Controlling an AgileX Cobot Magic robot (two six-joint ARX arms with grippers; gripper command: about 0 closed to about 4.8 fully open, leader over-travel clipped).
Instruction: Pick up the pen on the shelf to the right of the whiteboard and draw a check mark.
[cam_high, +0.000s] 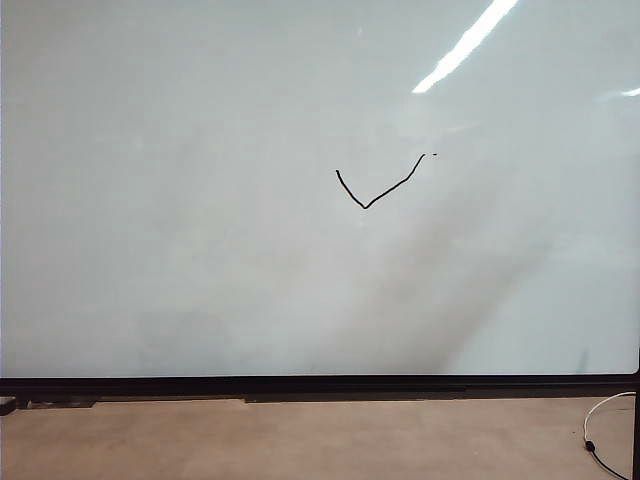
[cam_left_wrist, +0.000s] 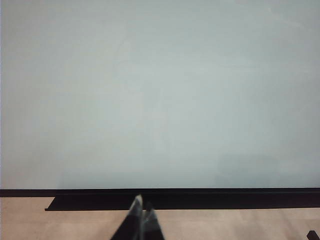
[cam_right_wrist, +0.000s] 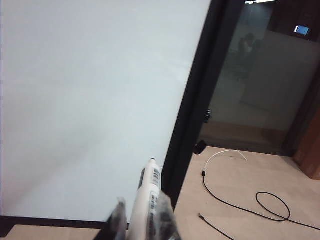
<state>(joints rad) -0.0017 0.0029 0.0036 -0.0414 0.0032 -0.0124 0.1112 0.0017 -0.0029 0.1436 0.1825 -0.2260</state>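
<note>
The whiteboard (cam_high: 200, 200) fills the exterior view, with a thin black check mark (cam_high: 375, 187) drawn right of its middle. Neither gripper shows in that view. In the right wrist view my right gripper (cam_right_wrist: 142, 212) is shut on the pen (cam_right_wrist: 146, 200), whose white barrel with black lettering sticks out between the fingers, tip toward the whiteboard (cam_right_wrist: 90, 100) near its black right frame edge. In the left wrist view my left gripper (cam_left_wrist: 142, 212) is shut and empty, low in front of the whiteboard (cam_left_wrist: 160, 95), apart from it.
A black ledge (cam_high: 330, 390) runs along the board's lower edge above the tan floor (cam_high: 300, 440). A white and black cable (cam_right_wrist: 235, 192) lies on the floor right of the board, near a dark glass partition (cam_right_wrist: 250, 75). The cable (cam_high: 600, 440) also shows at the exterior view's corner.
</note>
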